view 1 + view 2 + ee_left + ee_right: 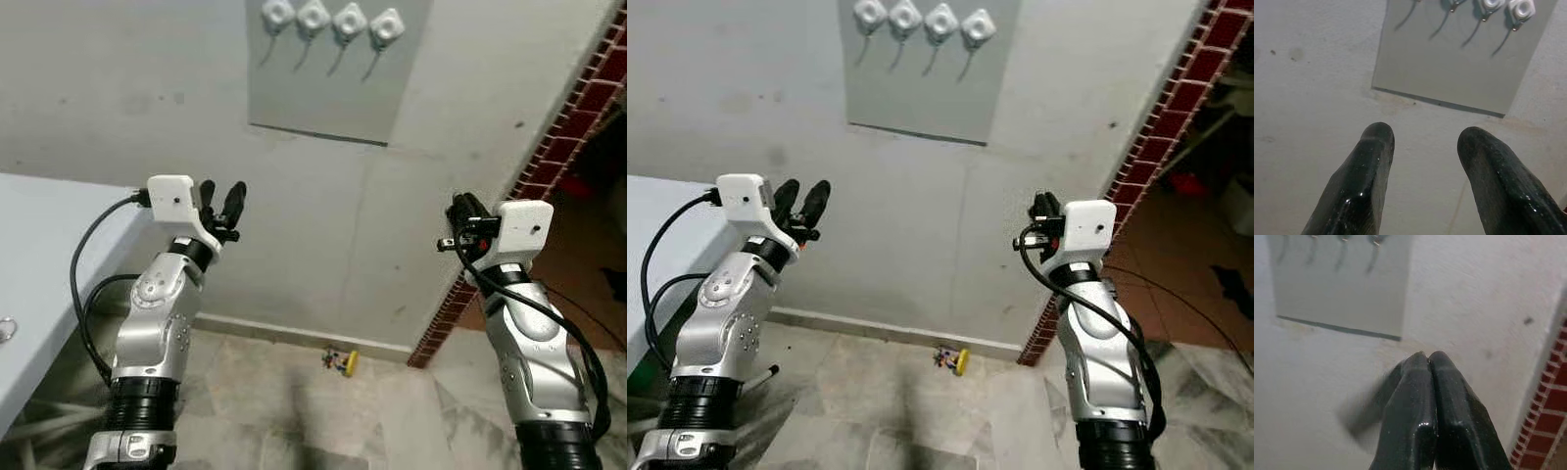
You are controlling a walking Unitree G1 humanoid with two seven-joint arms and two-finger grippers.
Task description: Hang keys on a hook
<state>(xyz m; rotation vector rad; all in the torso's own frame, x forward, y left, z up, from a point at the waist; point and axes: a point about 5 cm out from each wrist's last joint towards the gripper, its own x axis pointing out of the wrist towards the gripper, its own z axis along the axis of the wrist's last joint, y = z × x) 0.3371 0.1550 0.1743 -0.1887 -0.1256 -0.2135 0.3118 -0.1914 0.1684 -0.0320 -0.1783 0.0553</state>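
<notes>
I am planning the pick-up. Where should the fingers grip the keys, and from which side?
No new grip is needed, from any side: the keys are already held in the right gripper.

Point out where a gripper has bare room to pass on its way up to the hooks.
Bare wall lies between the left gripper and the right gripper, up to the grey panel. The four hooks sit close together. The table borders the left.
</notes>
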